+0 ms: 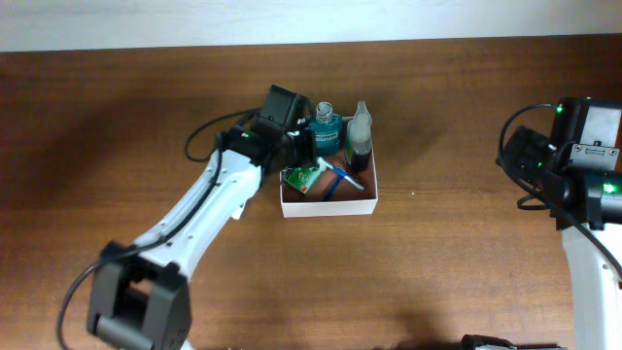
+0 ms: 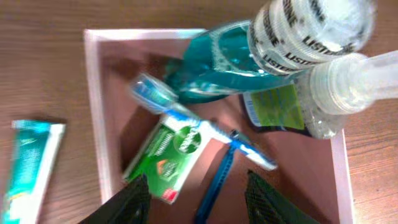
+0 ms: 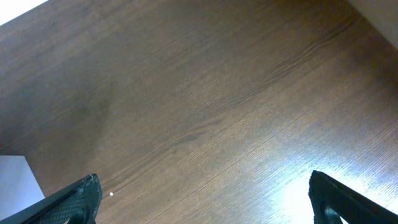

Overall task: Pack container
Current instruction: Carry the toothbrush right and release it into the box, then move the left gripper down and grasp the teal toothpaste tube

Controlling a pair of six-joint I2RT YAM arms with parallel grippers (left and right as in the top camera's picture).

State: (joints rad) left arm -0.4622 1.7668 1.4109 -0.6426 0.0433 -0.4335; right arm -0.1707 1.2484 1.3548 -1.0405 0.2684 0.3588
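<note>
The container (image 1: 328, 205) is a square shallow box with white walls and a pink inside (image 2: 94, 93), standing mid-table. In it are a teal mouthwash bottle (image 2: 217, 62), a clear-topped pump bottle (image 2: 345, 81), a green packet (image 2: 171, 152), a white-and-blue toothbrush (image 2: 186, 115) and a blue razor (image 2: 217, 180). My left gripper (image 2: 199, 208) hovers over the box's inside, open, its fingers either side of the razor handle and touching nothing. Seen from overhead, it (image 1: 303, 154) sits at the box's back left corner. At the far right, my right gripper (image 3: 205, 205) is wide open over bare wood.
A teal and white toothpaste tube (image 2: 31, 168) lies on the table just outside the container's left wall. The left arm hides it from overhead. A white corner (image 3: 12, 180) shows at the lower left edge of the right wrist view. The right arm (image 1: 573, 175) stands at the table's right edge.
</note>
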